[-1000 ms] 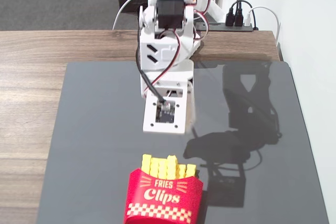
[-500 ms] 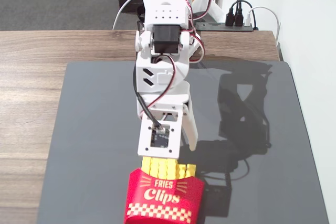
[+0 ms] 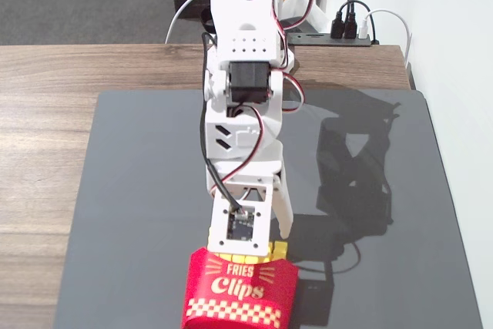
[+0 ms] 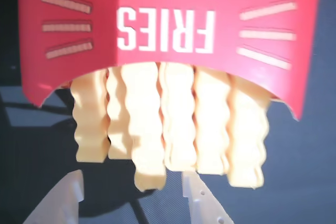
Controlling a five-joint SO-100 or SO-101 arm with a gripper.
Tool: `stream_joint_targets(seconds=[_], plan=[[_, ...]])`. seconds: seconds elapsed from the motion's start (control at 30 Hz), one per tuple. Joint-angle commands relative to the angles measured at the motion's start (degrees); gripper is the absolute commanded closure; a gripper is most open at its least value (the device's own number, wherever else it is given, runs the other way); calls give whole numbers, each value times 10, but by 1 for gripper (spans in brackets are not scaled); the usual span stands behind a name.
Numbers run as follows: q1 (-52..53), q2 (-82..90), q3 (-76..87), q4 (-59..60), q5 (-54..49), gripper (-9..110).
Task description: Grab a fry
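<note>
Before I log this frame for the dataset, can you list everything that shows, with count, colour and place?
Carton: one, red, "Fries Clips" lettering, near edge of the mat, fixed view.
Fries: about six, pale yellow, wavy-edged, sticking out of the carton's mouth, wrist view.
Mat: one, dark grey, on the table.
Table: one, brown wood grain.
Power strip: one, black, plugs in it, beyond the table's far right corner.
Arm: one, white, black motors, reaching toward the carton.
Pincer: one, white, open, tips just short of the fries, wrist view.
</note>
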State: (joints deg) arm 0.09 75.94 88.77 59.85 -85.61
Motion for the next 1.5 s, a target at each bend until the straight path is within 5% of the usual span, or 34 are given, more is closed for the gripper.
stream_joint_targets(seconds=[0.0,0.6,1.47], plan=[[-6,-1,-32,-13,5,80],[-11,-9,-40,-24,25,101],[-24,204,163,12,49,101]])
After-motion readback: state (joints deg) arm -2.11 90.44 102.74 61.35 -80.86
